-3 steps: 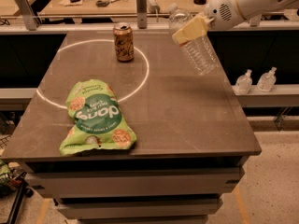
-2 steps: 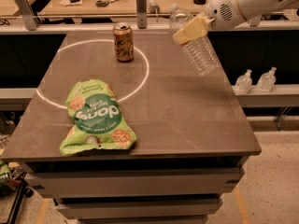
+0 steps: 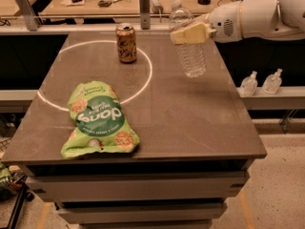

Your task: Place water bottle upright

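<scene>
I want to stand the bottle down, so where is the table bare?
The gripper holds the water bottle over the table, back right. Bare: the right half in front of it, and the strip between can and chip bag. Crowded: front left, around the bag.

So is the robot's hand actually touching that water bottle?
Touching. The camera view shows the hand closed across the upper part of the water bottle, pressed against the clear plastic with no gap.

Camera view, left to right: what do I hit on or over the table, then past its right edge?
chip bag → soda can → water bottle, slightly tilted, clamped near its neck by the gripper over the table's far right → two pump bottles off the table
</scene>
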`<state>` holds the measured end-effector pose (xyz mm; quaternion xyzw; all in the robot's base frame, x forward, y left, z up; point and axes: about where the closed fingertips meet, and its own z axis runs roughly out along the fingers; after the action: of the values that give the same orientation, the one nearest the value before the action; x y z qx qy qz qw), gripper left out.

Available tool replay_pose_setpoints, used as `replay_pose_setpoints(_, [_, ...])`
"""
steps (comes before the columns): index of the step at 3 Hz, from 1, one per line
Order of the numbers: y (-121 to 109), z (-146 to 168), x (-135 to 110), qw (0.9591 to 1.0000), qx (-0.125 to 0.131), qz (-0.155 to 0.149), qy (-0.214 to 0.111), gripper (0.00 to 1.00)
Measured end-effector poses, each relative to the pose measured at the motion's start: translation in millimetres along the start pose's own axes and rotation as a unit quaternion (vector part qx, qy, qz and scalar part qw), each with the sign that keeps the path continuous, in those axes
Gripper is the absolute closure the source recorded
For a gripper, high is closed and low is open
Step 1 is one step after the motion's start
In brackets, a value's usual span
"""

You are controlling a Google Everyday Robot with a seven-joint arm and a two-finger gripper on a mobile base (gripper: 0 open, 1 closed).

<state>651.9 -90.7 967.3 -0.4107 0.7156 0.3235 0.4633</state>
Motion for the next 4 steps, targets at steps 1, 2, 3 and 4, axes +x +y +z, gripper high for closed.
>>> replay_pose_setpoints(1, [2,6,-9,0.9958,-0.017,-0.036,-0.082,1.0])
replay_pose_setpoints(2, [4,9,-12,0.9901,-0.012,-0.065,-0.124,1.0])
replay_pose_setpoints(3, [4,15,-4,0.9887,0.006,-0.073,-0.131,1.0])
replay_pose_setpoints(4, [-2,20,19,0.984,0.033,-0.031,-0.172,1.0])
